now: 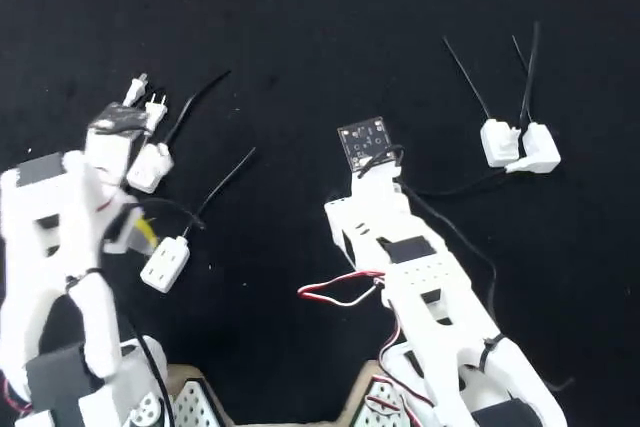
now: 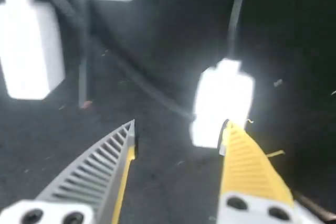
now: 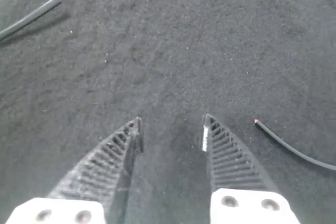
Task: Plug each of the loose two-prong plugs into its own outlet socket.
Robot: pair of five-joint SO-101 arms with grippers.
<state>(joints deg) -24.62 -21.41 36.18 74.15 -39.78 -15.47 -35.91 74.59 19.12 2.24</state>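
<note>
Two white two-prong plugs [image 1: 147,102] lie at the far left with their prongs pointing away. Beside them is a white socket block [image 1: 150,168], and a second socket block [image 1: 165,262] lies nearer the front; each has a black cable. My left gripper [image 2: 178,127] is open just above the mat. Its yellow finger [image 2: 244,166] overlaps the near edge of a white block [image 2: 223,100], which is beside the gap, not in it. In the high view the left gripper [image 1: 133,227] hangs between the two socket blocks. My right gripper [image 3: 171,120] is open over bare mat at the table's middle.
Two more white pieces [image 1: 520,145] lie pressed together at the far right, with their cables running back. A black mat [image 1: 300,47] covers the table. Loose cable ends [image 3: 31,17] lie near the right gripper. The right arm [image 1: 410,257] has red and white wires hanging beside it.
</note>
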